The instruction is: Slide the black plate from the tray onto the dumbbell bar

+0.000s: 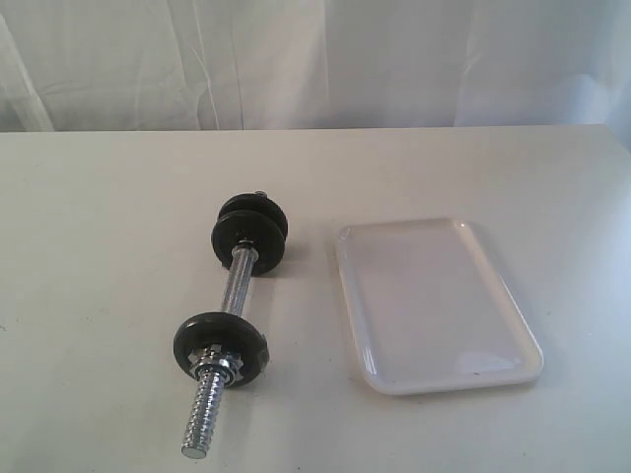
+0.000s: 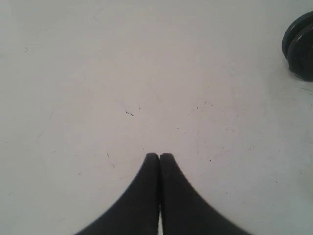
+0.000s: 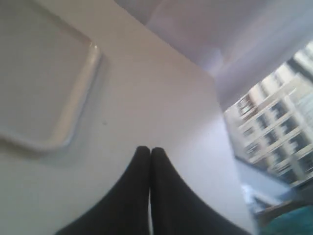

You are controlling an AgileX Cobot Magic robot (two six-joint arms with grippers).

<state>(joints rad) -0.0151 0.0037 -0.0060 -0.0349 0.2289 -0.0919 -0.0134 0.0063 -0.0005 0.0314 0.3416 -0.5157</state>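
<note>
The dumbbell bar (image 1: 237, 284) lies on the table left of the white tray (image 1: 434, 305). Two black discs (image 1: 251, 232) sit together on its far end. A third black disc (image 1: 222, 342), backed by a chrome star nut (image 1: 219, 367), sits near its threaded near end. The tray holds nothing, and no loose black plate shows in any view. My left gripper (image 2: 159, 155) is shut over bare table, with the edge of the black discs (image 2: 299, 46) off to one side. Beside a corner of the tray (image 3: 44, 73), my right gripper (image 3: 149, 149) is shut and holds nothing. Neither gripper appears in the exterior view.
A white curtain (image 1: 315, 59) hangs behind the table's far edge. In the right wrist view the table edge (image 3: 222, 132) runs close by, with a white rack of open compartments beyond it.
</note>
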